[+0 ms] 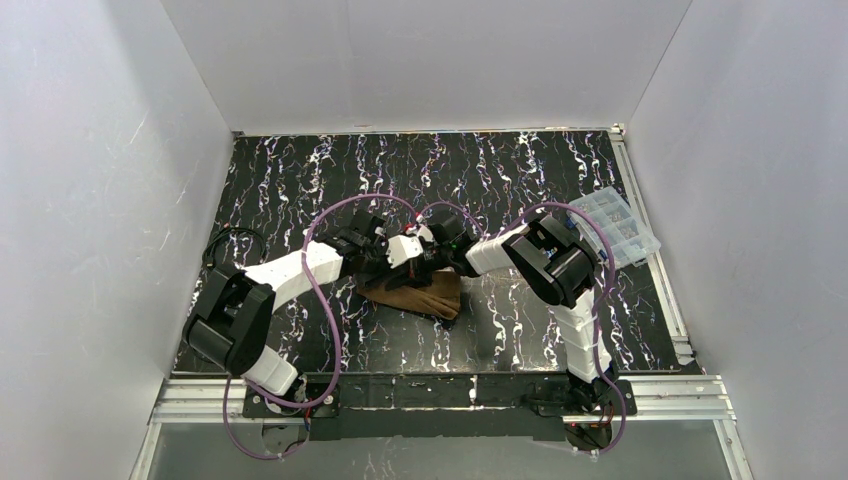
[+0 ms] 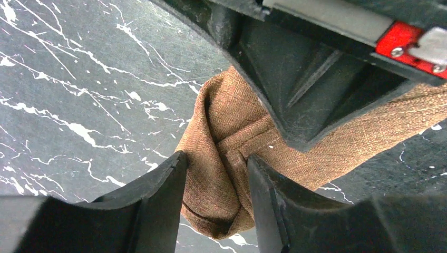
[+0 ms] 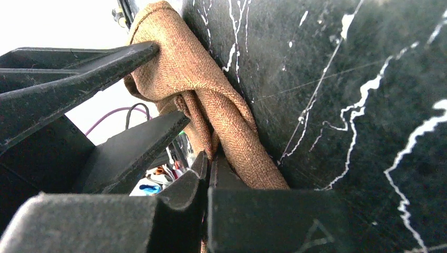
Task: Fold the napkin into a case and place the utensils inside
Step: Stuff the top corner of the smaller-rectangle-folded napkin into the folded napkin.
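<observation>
Two grippers meet over the napkin, which lies folded into a thick, uneven bundle at centre frame on the black, white-veined tabletop; a clear plastic compartment box sits well apart at the right edge. Left gripper: jaws parted, straddling a rounded folded corner of coarse brown weave without visibly squeezing it, while the other gripper's black body overlaps the cloth at upper right. Right gripper: fingers clenched together, a thin fold pinched in their seam.

Brown woven napkin, folded over into a rumpled, layered long bundle, lying mid-table, slightly diagonal.
</observation>
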Controlling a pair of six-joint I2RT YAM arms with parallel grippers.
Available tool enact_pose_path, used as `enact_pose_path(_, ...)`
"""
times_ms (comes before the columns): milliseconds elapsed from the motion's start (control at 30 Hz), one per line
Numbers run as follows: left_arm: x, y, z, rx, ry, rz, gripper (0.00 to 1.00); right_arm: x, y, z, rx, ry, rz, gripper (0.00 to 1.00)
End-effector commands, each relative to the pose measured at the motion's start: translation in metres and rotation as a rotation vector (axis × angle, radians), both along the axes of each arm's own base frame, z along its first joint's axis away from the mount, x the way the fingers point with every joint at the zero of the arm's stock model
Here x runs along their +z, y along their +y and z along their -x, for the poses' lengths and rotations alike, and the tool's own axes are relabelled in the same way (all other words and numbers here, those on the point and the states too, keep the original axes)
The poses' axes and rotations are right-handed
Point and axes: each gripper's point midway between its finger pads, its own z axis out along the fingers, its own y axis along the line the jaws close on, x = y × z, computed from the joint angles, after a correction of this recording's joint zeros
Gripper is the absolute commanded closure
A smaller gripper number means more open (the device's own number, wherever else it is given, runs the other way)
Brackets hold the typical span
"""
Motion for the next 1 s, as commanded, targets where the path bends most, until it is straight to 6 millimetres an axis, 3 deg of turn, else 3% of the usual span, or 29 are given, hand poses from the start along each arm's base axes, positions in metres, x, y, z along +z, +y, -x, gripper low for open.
enact_pose_path(0, 0.005, 0.003, -0.008, 0.017, -0.029, -0.013, 0.56, -0.042, -0.021, 0.014, -0.033, 0.029, 0.152, 0.99)
enact_pose_path(500, -0.011, 0.014, -0.017, 0.024, -0.071, -0.095, 0.59, -0.040, -0.019, 0.018, -0.024, 0.039, 0.130, 0.99)
enact_pose_path(667, -0.016, 0.019, -0.023, 0.019, -0.109, -0.128, 0.82, -0.026, -0.015, 0.017, -0.017, 0.026, 0.093, 0.99)
enact_pose_path(767, -0.015, 0.021, -0.021, 0.022, -0.109, -0.134, 0.86, -0.015, -0.010, 0.016, -0.010, 0.013, 0.069, 0.99)
enact_pose_path(867, -0.012, 0.019, -0.015, 0.022, -0.083, -0.118, 0.96, -0.006, -0.006, 0.012, -0.009, 0.003, 0.047, 0.99)
enact_pose_path(967, -0.005, 0.016, -0.007, 0.038, -0.042, -0.091, 0.98, -0.002, -0.001, 0.009, -0.008, 0.001, 0.030, 0.99)
